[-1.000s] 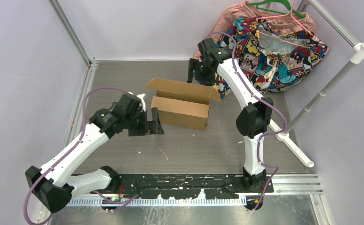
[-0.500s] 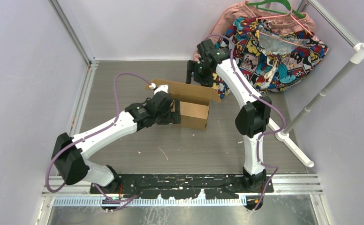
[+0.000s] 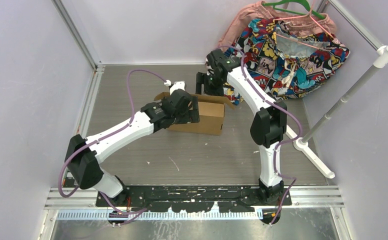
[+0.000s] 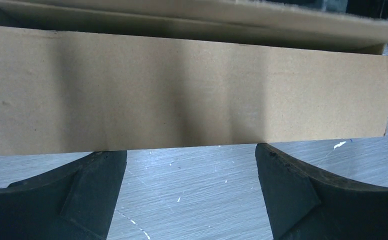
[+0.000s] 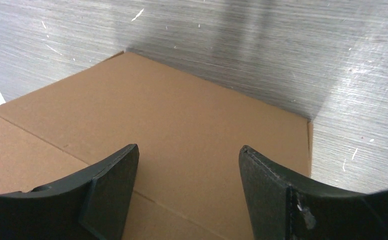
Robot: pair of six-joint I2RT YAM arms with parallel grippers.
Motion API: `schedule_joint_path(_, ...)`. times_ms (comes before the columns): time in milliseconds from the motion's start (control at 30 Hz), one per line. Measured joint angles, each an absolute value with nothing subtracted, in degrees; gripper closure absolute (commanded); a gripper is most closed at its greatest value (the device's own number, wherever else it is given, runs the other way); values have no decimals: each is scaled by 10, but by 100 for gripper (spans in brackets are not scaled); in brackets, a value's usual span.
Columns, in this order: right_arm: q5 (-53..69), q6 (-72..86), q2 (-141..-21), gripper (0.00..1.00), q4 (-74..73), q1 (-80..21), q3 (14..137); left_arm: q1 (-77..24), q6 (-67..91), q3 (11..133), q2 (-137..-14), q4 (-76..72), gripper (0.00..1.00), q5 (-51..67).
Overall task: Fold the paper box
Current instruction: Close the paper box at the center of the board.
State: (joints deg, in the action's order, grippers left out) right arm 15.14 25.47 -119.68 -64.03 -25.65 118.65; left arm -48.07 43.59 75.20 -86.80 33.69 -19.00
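The paper box [image 3: 211, 118] is plain brown cardboard and stands mid-table, with its back lid flap [image 3: 217, 98] raised. My left arm hides its left half from above. My left gripper [image 3: 191, 111] is open against the front wall. In the left wrist view that wall [image 4: 182, 90] fills the upper frame, and the left gripper [image 4: 189, 151] shows bare table between its fingertips, which reach the wall's bottom edge. My right gripper [image 3: 205, 85] hovers open behind the box. In the right wrist view the right gripper [image 5: 188, 148] is above the brown flap [image 5: 182, 120], holding nothing.
A comic-print cloth [image 3: 292, 52] and a pink garment [image 3: 242, 22] on a green hanger [image 3: 287, 7] lie at the back right. A white pole [image 3: 349, 95] leans along the right side. Aluminium rails [image 3: 77, 40] frame the grey table [image 3: 192, 155].
My left arm swung right from the table's left side up to the box's front wall. My right gripper shifted slightly left behind the box. The box looks nudged back a little.
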Motion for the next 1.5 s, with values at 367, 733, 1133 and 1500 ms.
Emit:
schedule_joint_path(367,168,250,-1146,24,-614,-262,1126,-484,439,757,-882,342,0,-196)
schedule_joint_path(733,171,241,-1120,24,-586,-261,1092,-486,444,759,-882,350,0,-200)
schedule_joint_path(1133,162,241,-1112,24,-586,-262,1092,-486,444,759,-865,367,0,-222)
schedule_joint_path(1500,159,241,-1063,24,-585,-262,1091,-486,446,759,-856,366,0,-238)
